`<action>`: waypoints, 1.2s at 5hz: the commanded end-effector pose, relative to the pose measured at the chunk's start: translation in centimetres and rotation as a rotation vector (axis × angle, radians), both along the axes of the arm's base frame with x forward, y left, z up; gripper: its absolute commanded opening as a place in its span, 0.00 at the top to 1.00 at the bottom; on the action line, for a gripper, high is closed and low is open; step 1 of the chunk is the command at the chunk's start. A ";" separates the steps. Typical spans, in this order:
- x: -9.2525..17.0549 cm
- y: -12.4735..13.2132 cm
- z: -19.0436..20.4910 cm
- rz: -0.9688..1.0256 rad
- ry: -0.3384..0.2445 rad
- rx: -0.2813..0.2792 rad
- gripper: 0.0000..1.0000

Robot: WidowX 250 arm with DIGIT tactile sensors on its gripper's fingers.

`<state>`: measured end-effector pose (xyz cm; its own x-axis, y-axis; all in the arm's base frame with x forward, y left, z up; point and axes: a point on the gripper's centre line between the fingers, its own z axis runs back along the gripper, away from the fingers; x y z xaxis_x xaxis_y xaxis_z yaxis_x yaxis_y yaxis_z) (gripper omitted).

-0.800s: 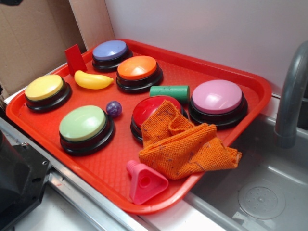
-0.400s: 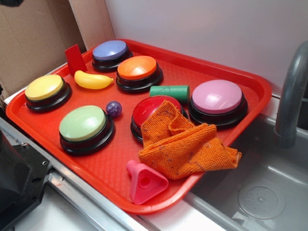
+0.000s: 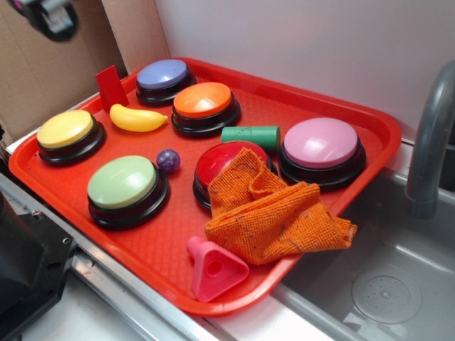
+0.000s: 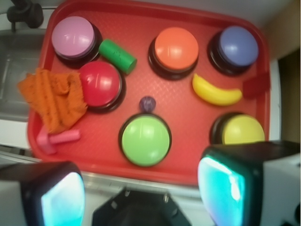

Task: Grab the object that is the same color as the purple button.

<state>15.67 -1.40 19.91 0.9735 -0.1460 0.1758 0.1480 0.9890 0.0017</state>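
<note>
Fingers spread wide, our gripper [image 4: 141, 188] hangs high over the tray's near edge; we see the purple ball [image 4: 147, 103] ahead, just beyond the green button [image 4: 145, 140].

Red tray [image 3: 370, 128] w/ fine pebbled texture. Buttons, all black bases: blue-violet [image 3: 163, 74], orange [image 3: 203, 99], pink [image 3: 320, 142], red [image 3: 226, 161], green [image 3: 122, 182], yellow [image 3: 65, 128]. Ball [image 3: 168, 160] dark purple, speckled. Banana [image 3: 136, 118] yellow. Cloth [image 3: 274, 213] orange, woven.

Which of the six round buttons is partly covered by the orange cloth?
The red button, in the middle of the tray. The orange cloth lies over its front edge; the other five buttons are fully uncovered.
</note>
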 end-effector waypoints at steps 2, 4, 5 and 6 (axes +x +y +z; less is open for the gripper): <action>5.1 1.4 -7.6 0.042 -0.023 0.019 0.00; 6.5 2.2 -12.5 0.048 -0.008 -0.011 0.00; 6.7 2.1 -14.3 0.053 0.005 -0.019 0.00; 6.9 1.8 -15.3 0.047 0.020 -0.018 0.00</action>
